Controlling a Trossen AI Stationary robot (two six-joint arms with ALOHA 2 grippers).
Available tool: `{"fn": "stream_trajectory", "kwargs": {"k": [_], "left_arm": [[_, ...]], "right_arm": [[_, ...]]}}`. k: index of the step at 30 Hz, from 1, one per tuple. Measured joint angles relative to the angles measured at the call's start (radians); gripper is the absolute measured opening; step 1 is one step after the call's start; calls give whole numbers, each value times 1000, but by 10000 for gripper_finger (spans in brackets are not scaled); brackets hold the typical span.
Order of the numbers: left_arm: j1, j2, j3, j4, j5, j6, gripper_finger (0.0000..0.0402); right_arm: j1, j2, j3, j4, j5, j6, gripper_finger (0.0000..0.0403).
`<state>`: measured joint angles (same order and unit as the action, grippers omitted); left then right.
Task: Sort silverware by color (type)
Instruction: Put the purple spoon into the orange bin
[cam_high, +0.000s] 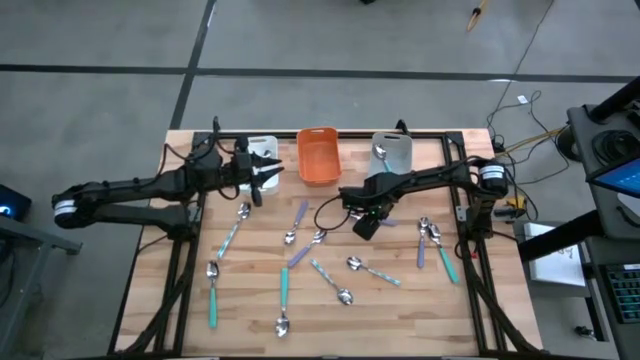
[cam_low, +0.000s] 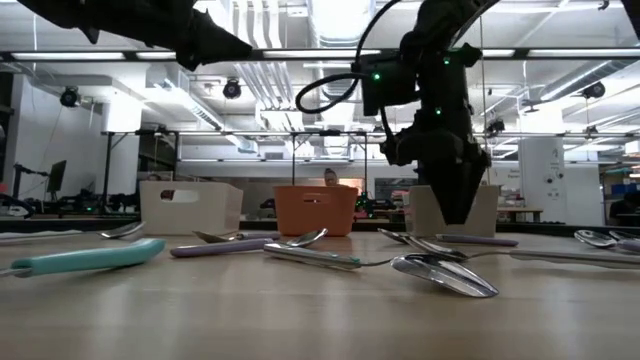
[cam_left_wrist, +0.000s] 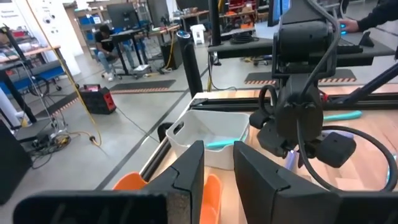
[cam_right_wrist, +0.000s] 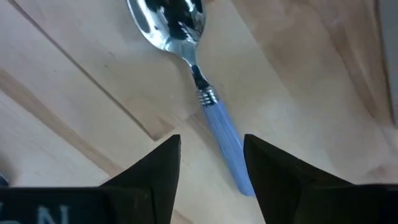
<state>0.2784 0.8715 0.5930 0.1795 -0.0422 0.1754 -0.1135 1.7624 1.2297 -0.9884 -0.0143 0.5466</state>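
High view: grey bin (cam_high: 397, 152) holds one spoon (cam_high: 380, 154); orange bin (cam_high: 318, 155) bare.

In the right wrist view the light-blue spoon (cam_right_wrist: 205, 93) loses its bowl's tip at the frame's top edge and its handle end behind the right gripper's (cam_right_wrist: 211, 171) dark finger at lower centre.

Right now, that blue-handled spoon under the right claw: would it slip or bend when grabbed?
Probably stiff: the spoon has a metal bowl and a straight, slim handle, so bending seems unlikely. The glossy handle looks smooth, so it might slip or twist between the right gripper's open fingers. Lying flat on the wooden table, it may be awkward to lift.
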Motion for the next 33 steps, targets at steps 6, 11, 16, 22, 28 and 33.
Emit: {"fn": "stream_trajectory", "kwargs": {"k": [6, 11, 16, 22, 28, 33], "left_arm": [[0, -3, 0, -27, -1, 3, 68], [0, -23, 0, -81, -2, 4, 68], [1, -63, 0, -156, -3, 9, 68], [4, -96, -4, -206, -3, 67, 68], [8, -100, -5, -201, -74, 123, 68], [8, -99, -4, -153, -177, 156, 68]], "right_arm": [[0, -13, 5, -27, 17, -35, 157], [-2, -75, 21, -162, 10, -75, 149], [-3, -200, 21, -256, 21, -114, 141], [-3, -378, -63, -98, 105, -163, 130], [4, -491, -218, 92, 87, -171, 125], [4, -495, -311, 193, 93, -134, 135]]}}
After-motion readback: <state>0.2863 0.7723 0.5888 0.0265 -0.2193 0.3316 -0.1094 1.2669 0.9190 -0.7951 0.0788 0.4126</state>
